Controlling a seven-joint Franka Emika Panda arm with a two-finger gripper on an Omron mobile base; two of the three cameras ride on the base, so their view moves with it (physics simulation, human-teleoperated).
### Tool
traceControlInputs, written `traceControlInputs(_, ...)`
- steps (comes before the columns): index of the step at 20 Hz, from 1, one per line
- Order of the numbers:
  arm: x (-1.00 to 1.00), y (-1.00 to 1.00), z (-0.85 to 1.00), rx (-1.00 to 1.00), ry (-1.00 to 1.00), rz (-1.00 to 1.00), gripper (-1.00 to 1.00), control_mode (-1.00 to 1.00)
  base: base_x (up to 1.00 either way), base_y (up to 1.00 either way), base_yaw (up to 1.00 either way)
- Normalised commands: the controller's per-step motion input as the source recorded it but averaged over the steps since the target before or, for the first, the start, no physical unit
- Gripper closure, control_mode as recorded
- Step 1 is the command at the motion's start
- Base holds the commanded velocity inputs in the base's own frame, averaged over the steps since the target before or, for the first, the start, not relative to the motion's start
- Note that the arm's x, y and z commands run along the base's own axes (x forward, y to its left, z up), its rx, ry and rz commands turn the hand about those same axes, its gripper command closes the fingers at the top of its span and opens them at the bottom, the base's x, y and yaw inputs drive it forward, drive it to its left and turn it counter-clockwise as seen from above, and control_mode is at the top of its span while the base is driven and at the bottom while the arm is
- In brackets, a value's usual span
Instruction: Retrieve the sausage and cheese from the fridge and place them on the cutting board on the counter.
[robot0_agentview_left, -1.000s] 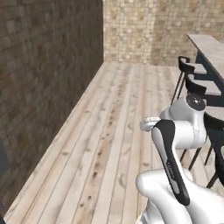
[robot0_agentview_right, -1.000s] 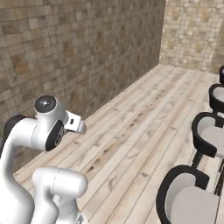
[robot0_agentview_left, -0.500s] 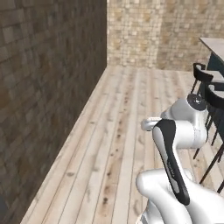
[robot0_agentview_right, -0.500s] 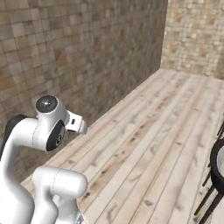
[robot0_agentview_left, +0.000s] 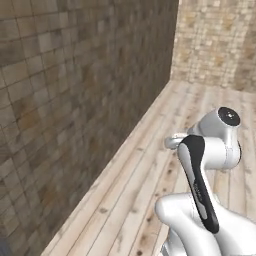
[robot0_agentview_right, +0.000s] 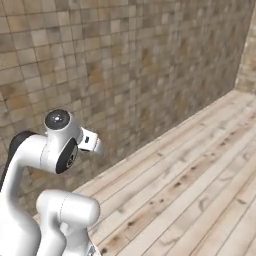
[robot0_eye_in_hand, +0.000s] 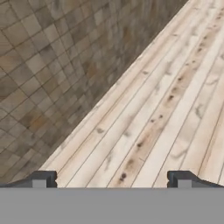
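My gripper (robot0_eye_in_hand: 111, 180) is open, its two dark fingertips (robot0_eye_in_hand: 40, 179) set far apart with nothing between them. It looks down along a pale wooden plank floor (robot0_eye_in_hand: 148, 113) beside a brown tiled wall (robot0_eye_in_hand: 52, 57). The white arm (robot0_agentview_left: 210, 150) is folded close over the base, its hand pointing forward towards the wall. The sausage, the cheese, the fridge, the cutting board and the counter are out of view.
A long brown tiled wall (robot0_agentview_left: 75, 100) runs along the left and meets a lighter tiled wall (robot0_agentview_left: 215, 45) at the far end. Open plank floor (robot0_agentview_right: 200, 175) stretches ahead and to the right.
The whole picture has shifted: the base has turned left, so the table and dark chairs at the right have slid out of frame and the tiled wall looms nearer. The arm keeps its folded pose.
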Motion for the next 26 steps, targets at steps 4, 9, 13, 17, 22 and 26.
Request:
traceControlInputs(4, 0.0, 0.0, 0.0, 0.0, 0.0, 0.0, -1.0, 1.0, 0.78, 0.0, 0.65)
traceControlInputs(9, 0.0, 0.0, 0.0, 0.0, 0.0, 0.0, -1.0, 1.0, 0.64, 0.0, 0.81)
traceControlInputs(13, 0.0, 0.0, 0.0, 0.0, 0.0, 0.0, -1.0, 1.0, 0.59, -0.06, 0.83)
traceControlInputs(17, 0.0, 0.0, 0.0, 0.0, 0.0, 0.0, -1.0, 1.0, 0.64, -0.23, 0.77)
traceControlInputs(22, 0.0, 0.0, 0.0, 0.0, 0.0, 0.0, -1.0, 1.0, 0.26, -0.73, 0.59)
traceControlInputs(26, 0.0, 0.0, 0.0, 0.0, 0.0, 0.0, -1.0, 1.0, 0.03, -0.99, 0.3)
